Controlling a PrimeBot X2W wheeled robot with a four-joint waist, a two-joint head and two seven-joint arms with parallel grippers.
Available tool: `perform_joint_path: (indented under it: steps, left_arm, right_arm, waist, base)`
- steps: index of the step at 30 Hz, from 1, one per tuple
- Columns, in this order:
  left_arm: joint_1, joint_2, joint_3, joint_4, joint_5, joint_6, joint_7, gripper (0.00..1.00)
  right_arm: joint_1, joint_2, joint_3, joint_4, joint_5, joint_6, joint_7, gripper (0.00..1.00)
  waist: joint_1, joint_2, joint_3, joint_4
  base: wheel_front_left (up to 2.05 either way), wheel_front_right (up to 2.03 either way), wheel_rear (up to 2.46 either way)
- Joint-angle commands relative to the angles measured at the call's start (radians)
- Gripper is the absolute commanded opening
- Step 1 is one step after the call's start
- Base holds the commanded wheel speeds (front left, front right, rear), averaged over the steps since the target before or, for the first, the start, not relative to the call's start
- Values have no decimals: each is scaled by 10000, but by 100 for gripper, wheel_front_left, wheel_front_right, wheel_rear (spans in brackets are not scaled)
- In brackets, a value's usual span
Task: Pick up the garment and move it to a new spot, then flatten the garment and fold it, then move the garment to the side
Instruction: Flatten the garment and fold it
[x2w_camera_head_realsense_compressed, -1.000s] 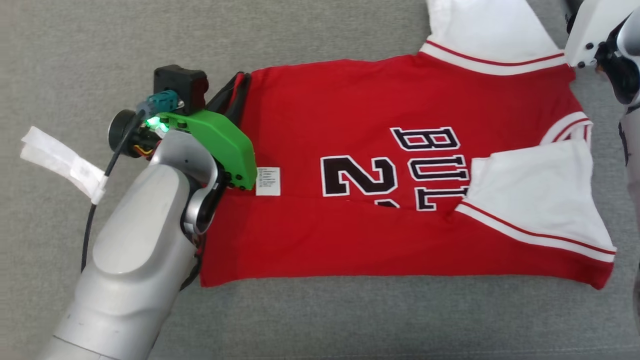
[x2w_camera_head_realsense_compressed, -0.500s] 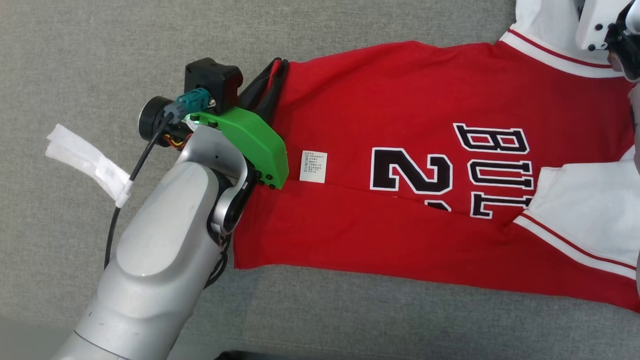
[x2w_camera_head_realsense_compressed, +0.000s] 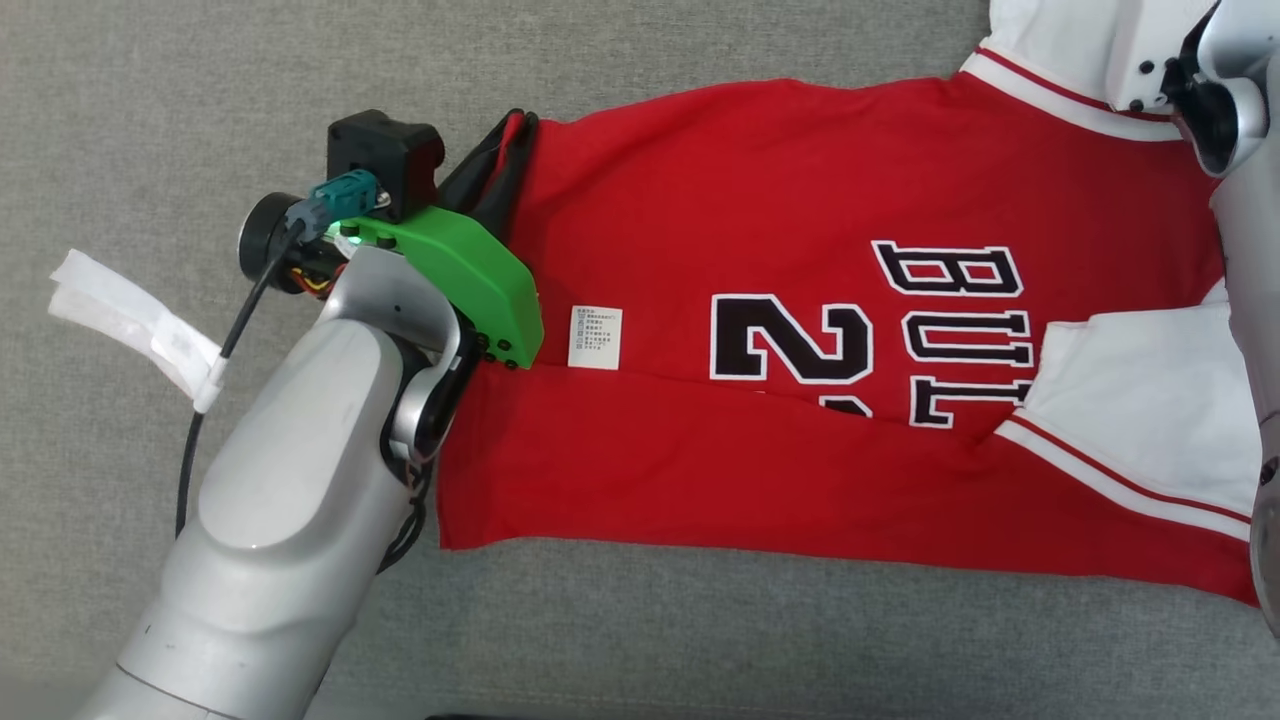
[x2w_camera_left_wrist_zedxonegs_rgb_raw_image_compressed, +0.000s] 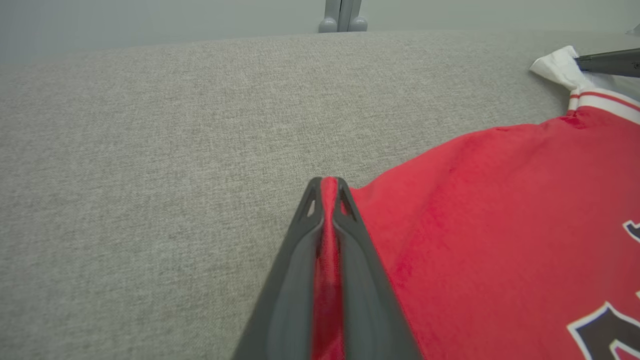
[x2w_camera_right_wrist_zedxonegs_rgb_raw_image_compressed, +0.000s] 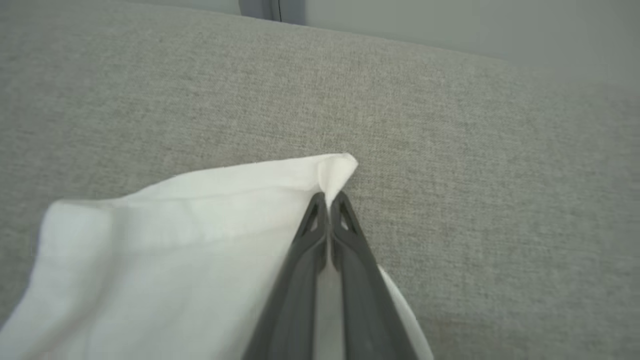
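The garment (x2w_camera_head_realsense_compressed: 800, 190) is a red jersey with white sleeves and black lettering, lying spread on a grey cloth surface (x2w_camera_head_realsense_compressed: 700, 640) with its near long edge folded over the middle. My left gripper (x2w_camera_head_realsense_compressed: 516, 122) sits at the hem's far corner. In the left wrist view my left gripper (x2w_camera_left_wrist_zedxonegs_rgb_raw_image_compressed: 328, 182) is shut with red cloth (x2w_camera_left_wrist_zedxonegs_rgb_raw_image_compressed: 500, 200) pinched between its fingers. My right gripper (x2w_camera_right_wrist_zedxonegs_rgb_raw_image_compressed: 329, 197) is shut on the edge of the white sleeve (x2w_camera_right_wrist_zedxonegs_rgb_raw_image_compressed: 175, 240). Its pale arm (x2w_camera_head_realsense_compressed: 1200, 90) stands over the sleeve at the head view's top right.
A white paper tag (x2w_camera_head_realsense_compressed: 130, 320) hangs on the cable beside my left wrist. The grey surface stretches far beyond the hem, ending at a back edge with a grey metal post (x2w_camera_left_wrist_zedxonegs_rgb_raw_image_compressed: 344, 15) behind it. A white care label (x2w_camera_head_realsense_compressed: 595, 337) lies on the red cloth.
The head view has shifted, so the jersey sits further right and slanted. My left gripper keeps its hold on the hem. My right gripper has gone from open to shut on the white sleeve.
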Motion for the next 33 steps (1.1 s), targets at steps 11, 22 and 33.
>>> perform_joint_path:
  steps: [11, 22, 33]
  left_arm:
    - [305, 520, 405, 812, -340, 102, -271, 0]
    - [1926, 953, 696, 732, -830, 163, -691, 0]
    - [4568, 1303, 881, -685, -1398, 644, -988, 0]
  right_arm:
    - [1318, 42, 1117, -192, 1557, -20, -2617, 0]
    - [4453, -746, 2803, -2503, 3833, -20, -3991, 0]
    - [8278, -576, 1846, -5828, 4117, -20, -4185, 0]
  waist:
    - [-1, 0, -1420, -1081]
    - [-1, 0, -3354, -2014]
    - [-1, 0, -4004, -2293]
  base:
    - [0, 0, 0]
    - [0, 0, 0]
    - [0, 0, 0]
